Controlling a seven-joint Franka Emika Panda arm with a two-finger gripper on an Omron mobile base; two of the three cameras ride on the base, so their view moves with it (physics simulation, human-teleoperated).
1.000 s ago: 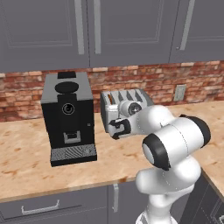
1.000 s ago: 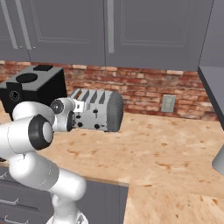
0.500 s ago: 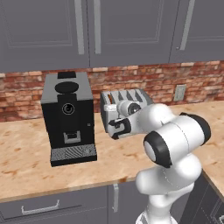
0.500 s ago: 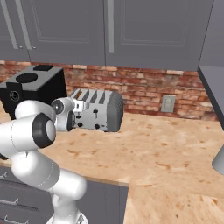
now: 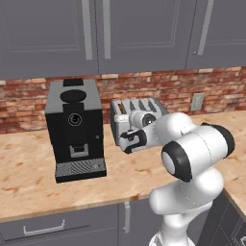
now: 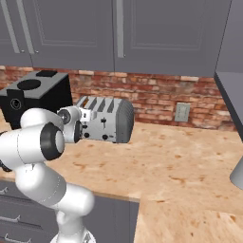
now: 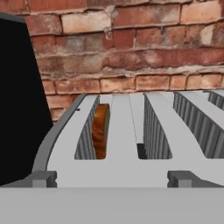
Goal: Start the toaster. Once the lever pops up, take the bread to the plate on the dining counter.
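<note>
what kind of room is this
A rendered home kitchen, most likely: a silver toaster and a black coffee machine stand on a wood-grain counter against a brick backsplash, under grey cabinets.

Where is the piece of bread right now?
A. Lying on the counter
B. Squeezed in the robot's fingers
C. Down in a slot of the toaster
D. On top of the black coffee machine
C. The hand view shows the brown-crusted bread standing on edge down inside the toaster, in the slot nearest the black coffee machine; nothing is between the gripper's tips.
</note>
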